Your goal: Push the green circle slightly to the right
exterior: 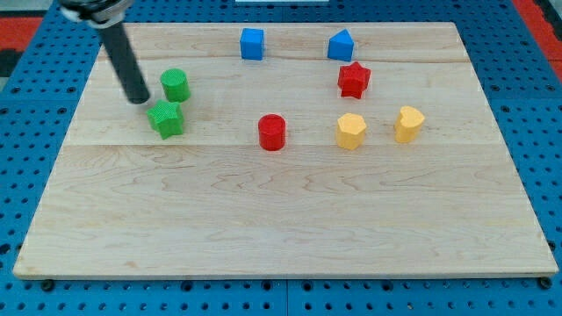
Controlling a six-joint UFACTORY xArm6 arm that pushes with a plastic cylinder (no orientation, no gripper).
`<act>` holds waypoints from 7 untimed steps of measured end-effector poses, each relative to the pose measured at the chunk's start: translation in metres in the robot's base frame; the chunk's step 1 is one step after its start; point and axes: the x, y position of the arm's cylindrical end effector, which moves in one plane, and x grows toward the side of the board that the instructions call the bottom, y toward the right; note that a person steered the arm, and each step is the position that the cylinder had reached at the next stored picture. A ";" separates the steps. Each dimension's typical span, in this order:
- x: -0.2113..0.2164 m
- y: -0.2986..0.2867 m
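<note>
The green circle (175,84) is a short cylinder standing at the board's upper left. My tip (138,98) is just to the view's left of it and slightly lower, a small gap apart. A green star (166,118) sits right below the circle, to the lower right of my tip. The dark rod slants up to the view's top left.
A blue cube (252,43) and a blue triangular block (341,45) stand near the top edge. A red star (354,80), a red cylinder (272,132), a yellow hexagon (350,131) and a yellow heart (408,124) lie to the right. The wooden board (281,228) rests on a blue pegboard.
</note>
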 end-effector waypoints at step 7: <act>-0.001 0.046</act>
